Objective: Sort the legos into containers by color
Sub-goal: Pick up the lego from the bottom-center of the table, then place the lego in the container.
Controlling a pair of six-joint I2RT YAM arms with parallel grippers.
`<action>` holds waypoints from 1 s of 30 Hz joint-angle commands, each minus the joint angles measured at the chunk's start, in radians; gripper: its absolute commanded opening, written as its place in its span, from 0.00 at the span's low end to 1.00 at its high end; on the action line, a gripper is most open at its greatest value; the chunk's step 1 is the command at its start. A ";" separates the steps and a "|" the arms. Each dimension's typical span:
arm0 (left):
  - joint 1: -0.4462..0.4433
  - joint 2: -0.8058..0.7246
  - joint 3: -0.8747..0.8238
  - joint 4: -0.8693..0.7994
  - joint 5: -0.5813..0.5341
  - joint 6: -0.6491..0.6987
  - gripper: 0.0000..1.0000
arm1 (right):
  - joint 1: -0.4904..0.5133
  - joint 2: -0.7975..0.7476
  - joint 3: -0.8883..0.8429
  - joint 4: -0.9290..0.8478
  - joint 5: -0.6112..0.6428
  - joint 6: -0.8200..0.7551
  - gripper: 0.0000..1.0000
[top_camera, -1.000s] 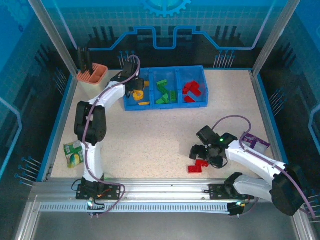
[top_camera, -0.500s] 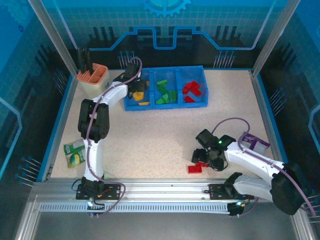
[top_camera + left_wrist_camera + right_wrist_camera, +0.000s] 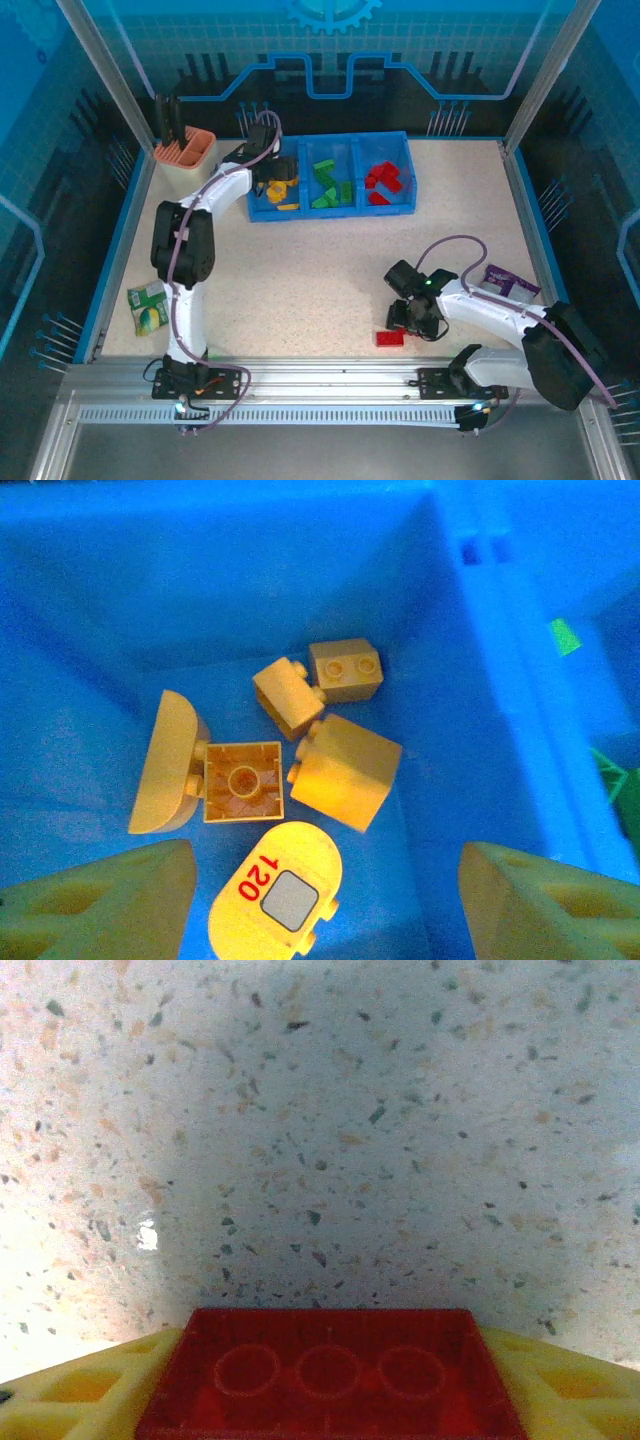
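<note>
Most legos (image 3: 325, 182) already lie sorted in the containers (image 3: 330, 214), yellow ones (image 3: 345, 772) right under my open left gripper (image 3: 325, 885), and my right gripper (image 3: 330, 1385) squeezes a red lego (image 3: 330, 1360) on the surface (image 3: 320, 1110), maybe the last one left.

Left arm stretched far forward, elbow raised. Left gripper (image 3: 277, 180) points down, fingers (image 3: 100, 900) spread wide. Right arm folded low, forearm reaching left. Right gripper (image 3: 416, 322) points down, fingers (image 3: 70, 1390) pressed against both sides of red lego (image 3: 330, 1380).
</note>
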 commanded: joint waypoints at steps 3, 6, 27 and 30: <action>-0.002 -0.146 -0.024 0.039 0.027 0.019 0.73 | 0.022 0.006 0.031 -0.004 0.003 -0.029 0.50; -0.002 -0.209 -0.036 0.034 0.027 0.037 0.74 | 0.003 0.014 0.085 -0.028 0.011 -0.092 0.44; 0.003 -0.742 -0.265 -0.176 -0.057 0.180 0.86 | -0.315 0.521 0.884 0.109 0.100 -0.703 0.40; 0.004 -0.766 -0.275 -0.178 -0.059 0.186 0.86 | -0.327 0.611 0.980 0.144 0.088 -0.695 0.41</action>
